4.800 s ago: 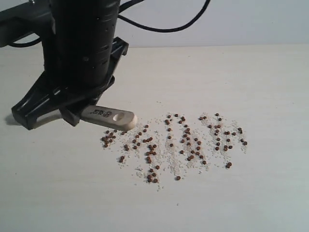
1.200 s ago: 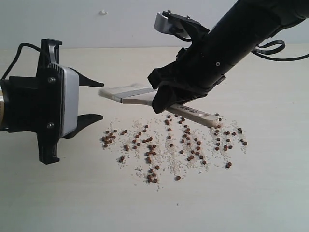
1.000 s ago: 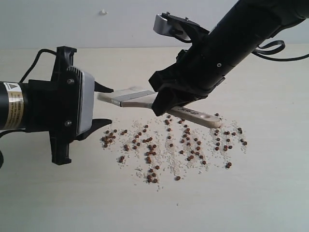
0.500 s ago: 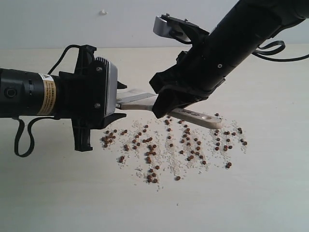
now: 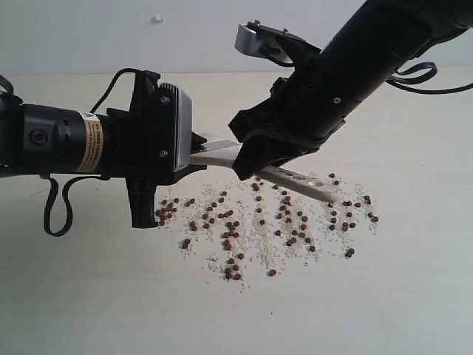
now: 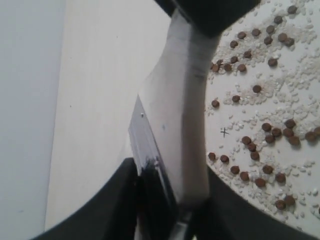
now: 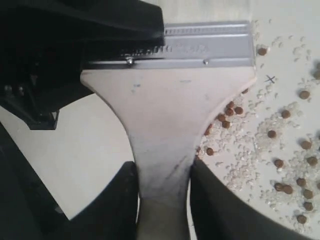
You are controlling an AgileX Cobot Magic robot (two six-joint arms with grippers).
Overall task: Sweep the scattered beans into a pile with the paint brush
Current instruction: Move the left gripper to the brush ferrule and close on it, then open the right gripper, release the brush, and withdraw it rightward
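Observation:
The paint brush (image 5: 219, 154) hangs level above the table, held at both ends. My right gripper (image 5: 247, 159) is shut on its wooden handle (image 7: 165, 130), and the holed handle end (image 5: 316, 184) sticks out past it. My left gripper (image 5: 198, 154) reaches in from the left, its jaws pressed on both sides of the brush head (image 6: 175, 115) near the silver ferrule (image 7: 200, 50). The bristles stick out past the ferrule. The beans (image 5: 259, 222) lie scattered with whitish crumbs on the table below and to the right. No pile is in view.
The pale tabletop (image 5: 369, 303) stretches to a light wall (image 5: 207, 37) at the back. A black cable loop (image 5: 53, 214) hangs from the left arm, and another cable (image 5: 425, 74) runs behind the right arm.
My left gripper has moved right to the brush head and its jaws have narrowed around it. The right gripper and brush have moved and come lower. The beans have not moved.

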